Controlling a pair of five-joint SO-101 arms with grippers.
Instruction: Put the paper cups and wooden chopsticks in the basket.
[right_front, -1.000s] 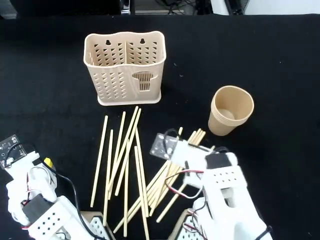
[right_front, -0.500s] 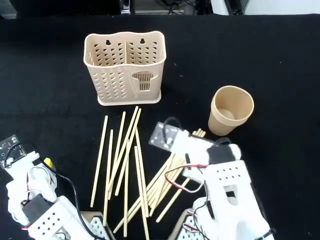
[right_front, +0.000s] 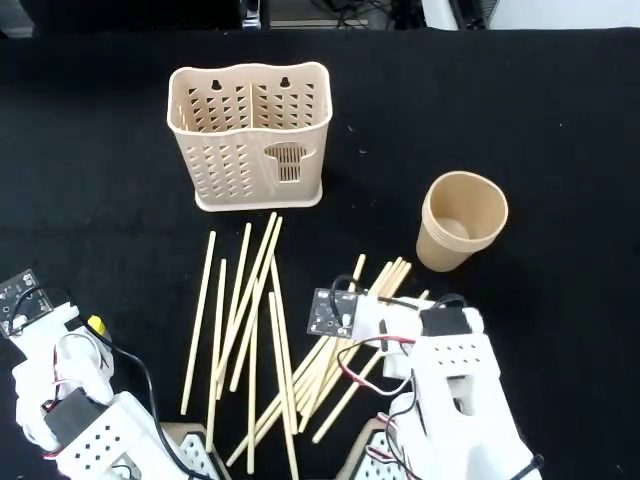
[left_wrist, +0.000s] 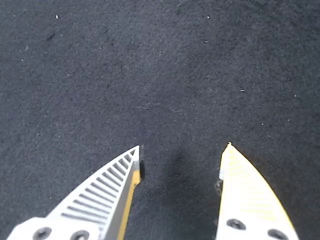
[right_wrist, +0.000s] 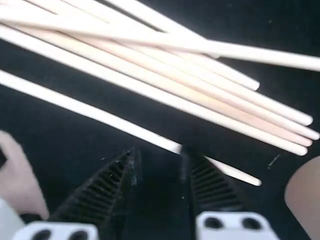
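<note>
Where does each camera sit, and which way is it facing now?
High view: fixed above the table, looking down on basket, cup, chopsticks; left arm and right arm at the bottom edge.
Left wrist view: on the left arm, facing bare black table; left tool open.
Right wrist view: on the right arm, facing the chopsticks close up; right tool open.
Shared: high and right wrist views both show the chopsticks.
</note>
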